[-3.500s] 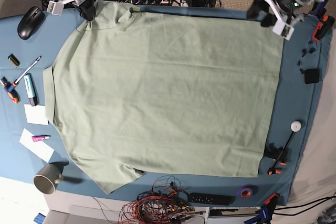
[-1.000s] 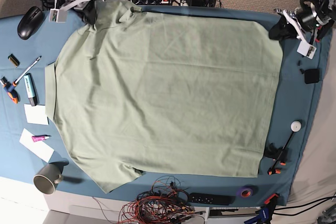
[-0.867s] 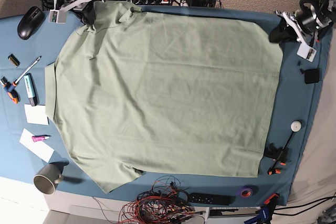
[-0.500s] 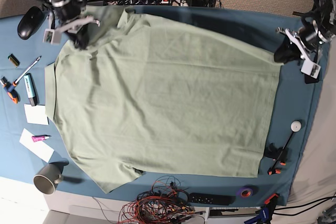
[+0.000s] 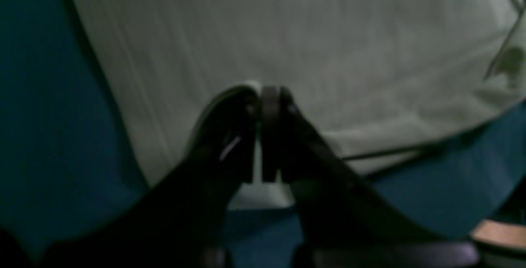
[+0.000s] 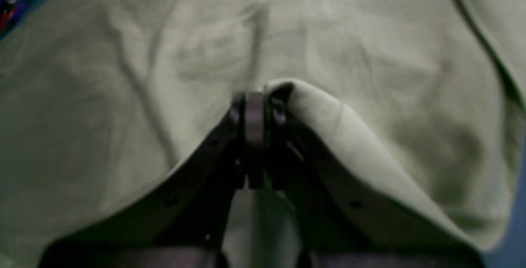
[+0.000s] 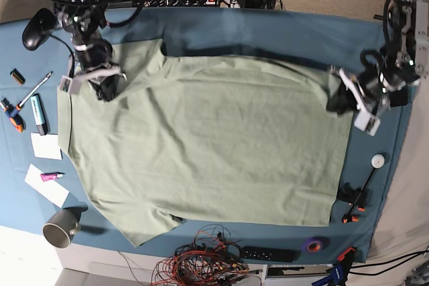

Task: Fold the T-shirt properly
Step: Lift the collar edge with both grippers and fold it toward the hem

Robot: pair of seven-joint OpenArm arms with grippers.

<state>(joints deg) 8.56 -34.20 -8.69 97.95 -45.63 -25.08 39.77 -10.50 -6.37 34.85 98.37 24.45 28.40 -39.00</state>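
Two grippers share one lengthwise fold. The T-shirt [image 7: 201,145] covers most of the worktop [image 7: 268,31], its far edge lifted. The right gripper [image 7: 107,84] has its jaws pinching the collar-end edge; the left gripper [image 7: 340,98] pinches the hem corner. Next, I judge, both should carry that edge evenly toward the near edge.

T-shirt [image 7: 208,145] on table cloth [image 7: 268,31]

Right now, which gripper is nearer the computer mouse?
The right gripper. It sits just below the mouse, clamping the shirt; the left gripper holds the opposite end.
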